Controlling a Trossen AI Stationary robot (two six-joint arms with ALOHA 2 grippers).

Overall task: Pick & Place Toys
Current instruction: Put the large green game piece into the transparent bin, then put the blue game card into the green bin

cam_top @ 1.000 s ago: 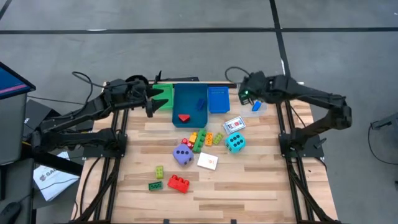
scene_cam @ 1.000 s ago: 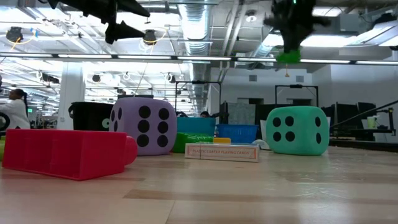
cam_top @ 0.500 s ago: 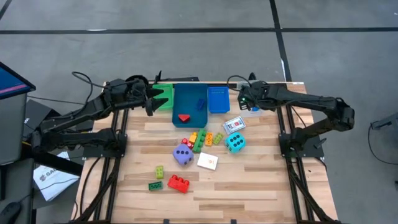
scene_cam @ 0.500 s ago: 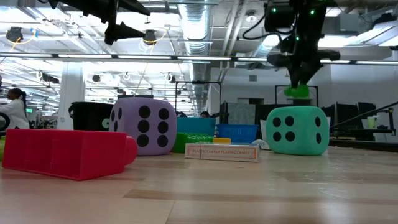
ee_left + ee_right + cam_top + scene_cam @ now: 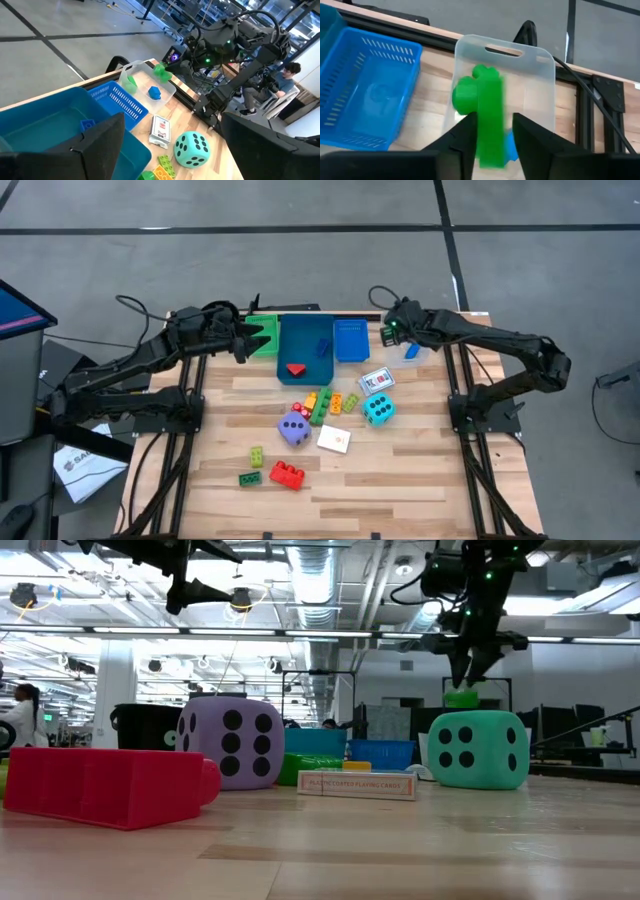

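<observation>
A green brick (image 5: 487, 117) is seen between the parted right gripper (image 5: 487, 131) fingers over the clear tray (image 5: 540, 80); whether gripped cannot be told. Judged light, rigid, slippery; flat sides suit holding.

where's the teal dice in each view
High view: teal dice, right of centre, near the card deck.
Low view: big at right, behind the deck.
Left wrist view: bottom middle, beside the deck.
Right wrist view: not in it.
Shared landmark: the card deck.

green brick (image 5: 487, 120) between end effector fingers (image 5: 462, 145) | above clear tray (image 5: 540, 90) | blue basket (image 5: 365, 95) beside
</observation>
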